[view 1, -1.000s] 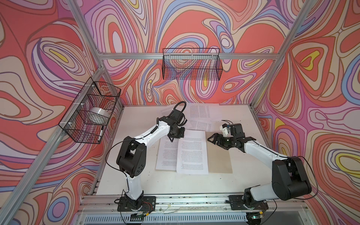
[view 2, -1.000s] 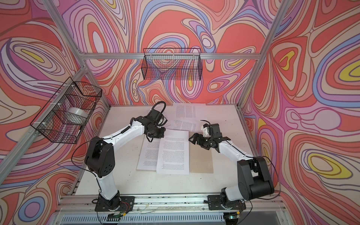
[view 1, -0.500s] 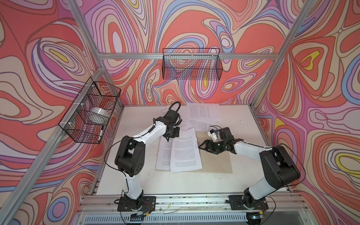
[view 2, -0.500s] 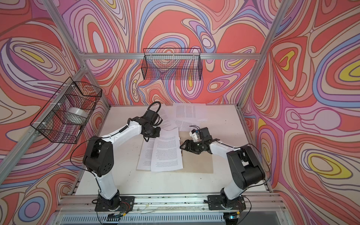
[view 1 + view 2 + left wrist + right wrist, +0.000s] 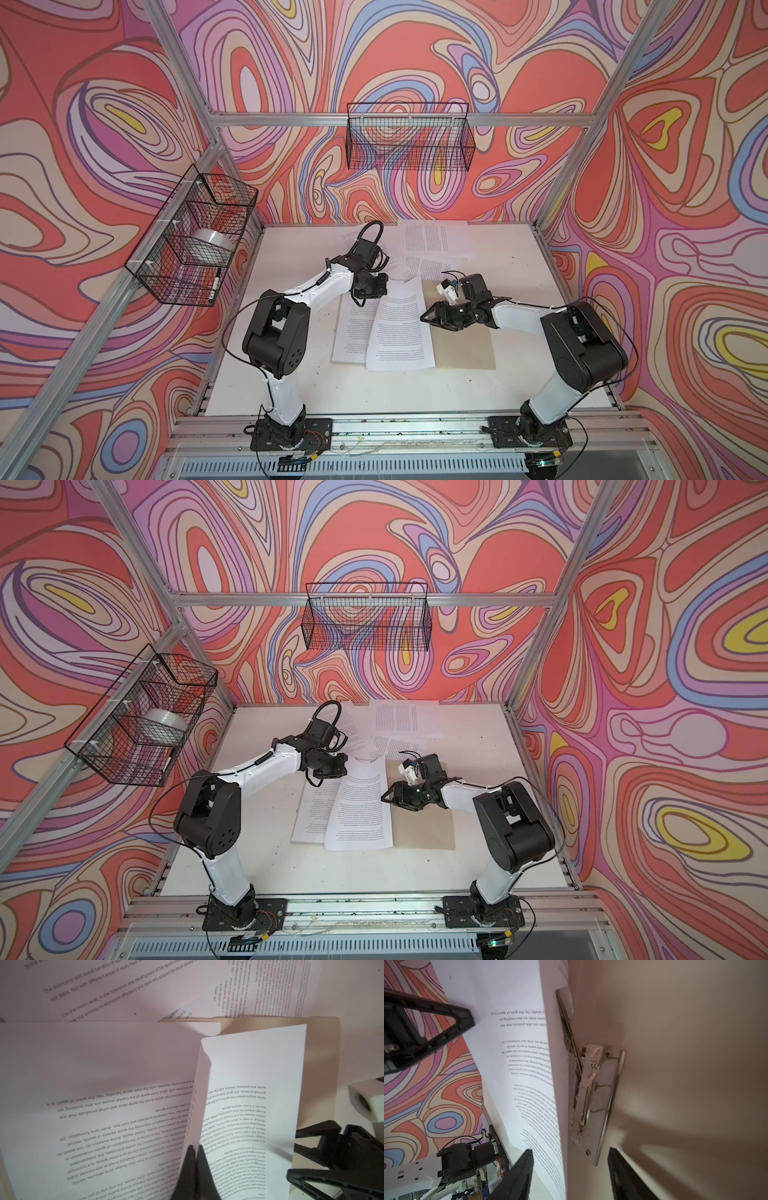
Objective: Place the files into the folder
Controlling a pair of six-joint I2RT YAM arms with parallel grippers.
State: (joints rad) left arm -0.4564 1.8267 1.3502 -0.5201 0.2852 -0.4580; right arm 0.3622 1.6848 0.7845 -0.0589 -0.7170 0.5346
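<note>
The files [image 5: 361,812] are thin printed paper: nearly weightless, floppy, quick to buckle or crease, and likely to slide over one another, so each is best taken by a shallow pinch on a free edge or corner rather than pressed from above. The top sheet [image 5: 401,328] lies in the middle of the worktop [image 5: 374,395], partly over a lower sheet [image 5: 351,332] and partly over the folder [image 5: 465,345]. The folder is tan card and lies open and flat beneath them, its bare half toward the worktop's right edge. It looks stiffer than the paper and should stay put while sheets are dragged over it. A metal clip [image 5: 591,1093] sits on the folder's inner face just beside the top sheet's edge. It is rigid, and a sheet pushed against it would probably ruck rather than slip under. The left pincer [image 5: 194,1153] is clenched on the top sheet's left-hand edge, and the paper rises into a soft fold there. The right pincer [image 5: 570,1150] is at the sheet's right-hand edge with its jaws standing apart on either side of that edge, next to the clip and not clamped on anything. A second hold there would keep the sheet taut between two points. More loose sheets [image 5: 426,241] lie overlapped along the worktop's far edge, reaching right up to the folder, and each will need the same edge pinch.
</note>
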